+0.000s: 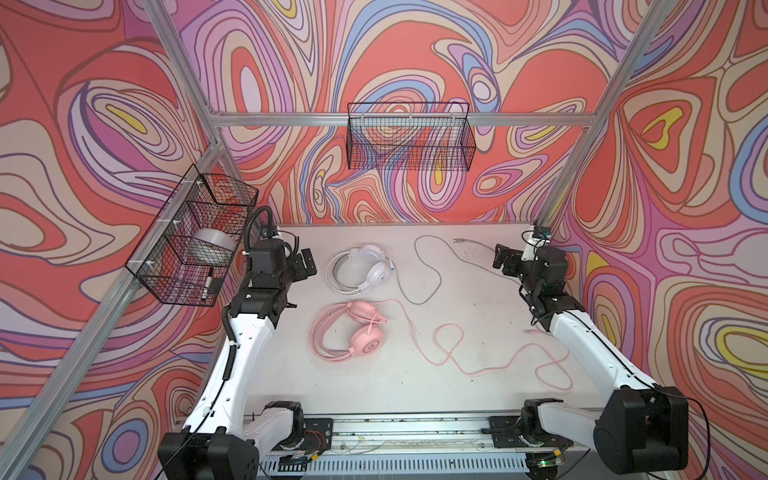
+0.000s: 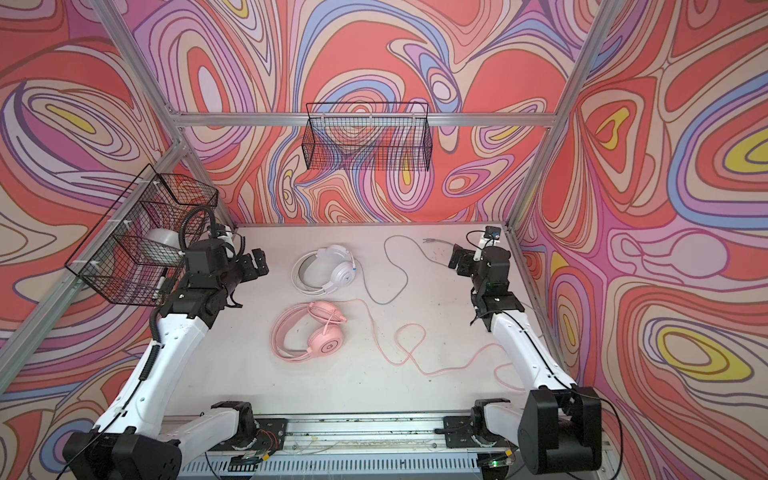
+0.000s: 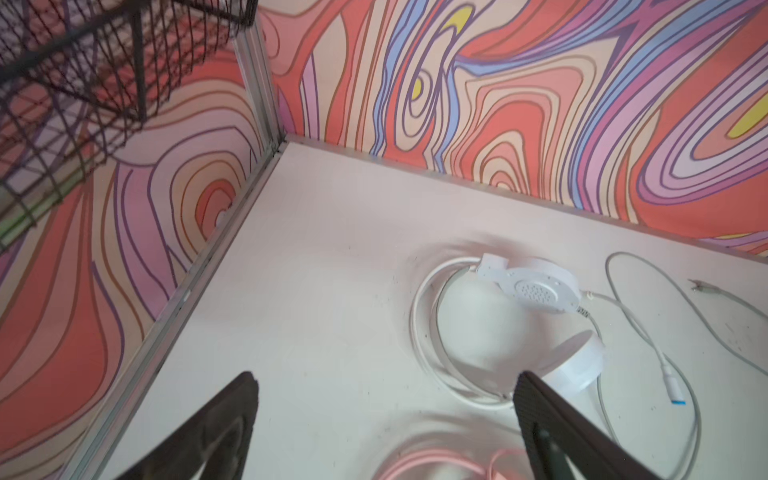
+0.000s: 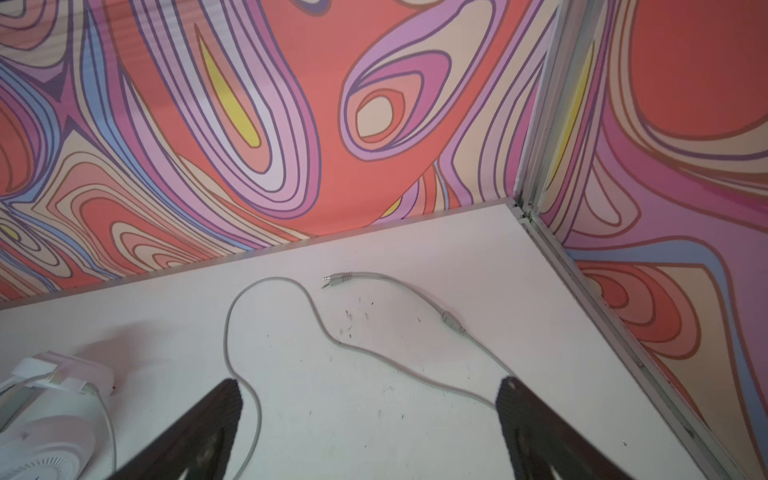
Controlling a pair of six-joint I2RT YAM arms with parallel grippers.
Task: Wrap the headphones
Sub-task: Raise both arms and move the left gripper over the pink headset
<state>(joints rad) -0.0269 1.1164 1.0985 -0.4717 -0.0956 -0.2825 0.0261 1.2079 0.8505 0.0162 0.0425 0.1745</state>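
The left end effector (image 1: pixel 306 262) is hovering above the desk (image 1: pixel 415 395) with its jaws spread wide and nothing between them. The right end effector (image 1: pixel 503 258) is doing the same on the far side, also spread and empty. Between them the white headphones (image 1: pixel 365 270) are lying flat near the back, and the pink headphones (image 1: pixel 353 332) are lying just in front of them. Neither cable is wound: the grey cable (image 1: pixel 432 270) is snaking toward the right end effector and ending in a plug (image 4: pixel 336 279), while the pink cable (image 1: pixel 457 353) is looping across itself toward the right arm.

Several things could be going wrong from here. Pulling the pink cable by its end may be tightening the crossed loop into a knot. That cable is also running close under the right arm, so a low sweep could be snagging it. The grey loop is lying near the start of the pink cable, so a careless pinch may be catching both. A tug on either cable could be dragging its light headset across the desk.

The side basket (image 1: pixel 174 286) is holding a white round object (image 1: pixel 214 245) and a marker (image 1: pixel 208 284). The back basket (image 1: pixel 409 162) is showing nothing inside.
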